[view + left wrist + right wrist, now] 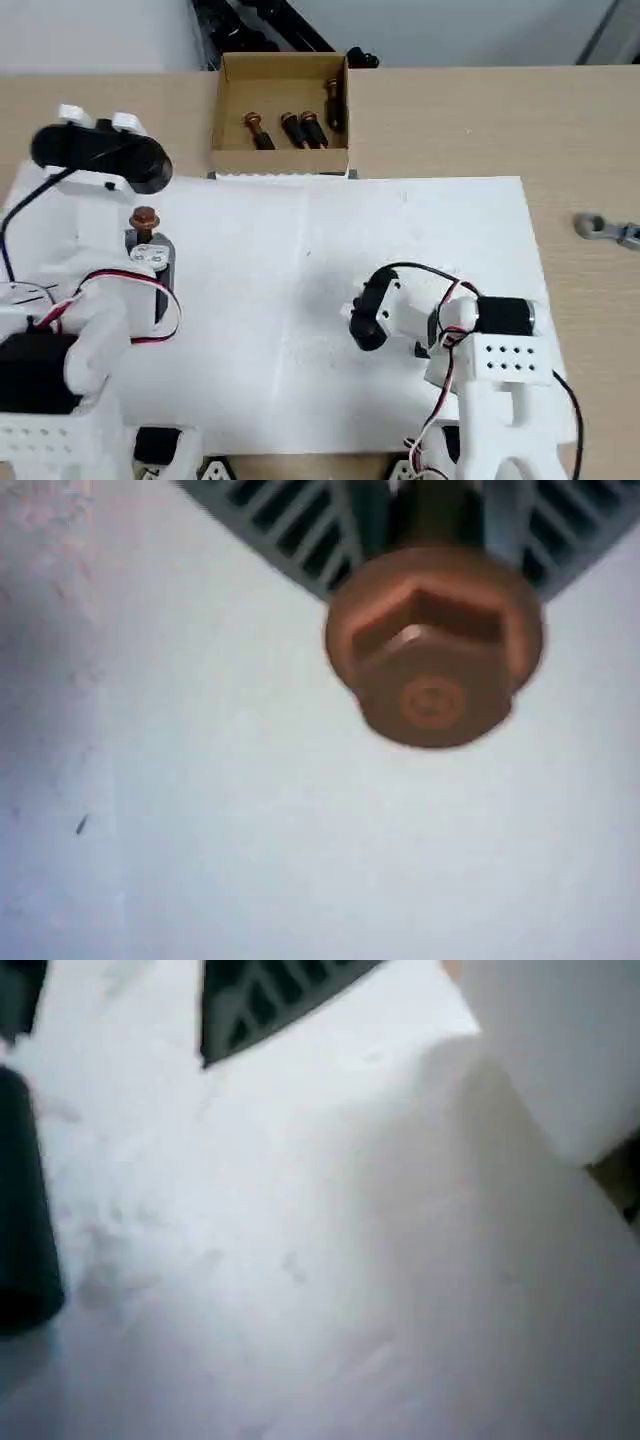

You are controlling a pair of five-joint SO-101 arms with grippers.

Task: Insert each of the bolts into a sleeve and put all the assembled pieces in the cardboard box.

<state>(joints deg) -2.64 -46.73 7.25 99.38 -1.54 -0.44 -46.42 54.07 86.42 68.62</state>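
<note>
- Closest to us is the bolt, its copper hex head hanging just above the white mat. Its shank is clamped between the ribbed grey jaws of the left gripper, near the mat's left edge.
- The wrist view is poor behind the head. Something dark may be a sleeve on the shank, but we cannot tell for sure.
- If the sleeve is on, we judge the step in hand to be the carry to the cardboard box, where four assembled pieces already lie.
- To do it well, we would hold the grip firm and raise the bolt well clear of the box's front wall. We would then come in over the rim and let go low, over the barer floor at the box's left, so nothing bounces out.
- The box's front wall seems to meet the mat's far edge, so that wall is the edge to clear.
- The way from the left gripper to the box runs over bare mat. A black housing stands just to the route's left, so we would favour the centre.
- The right gripper rests low over the mat's right half, well apart from that path. We cannot tell whether it is open or closed.
- A small metal tool lies on the table at the far right, out of the way.
</note>
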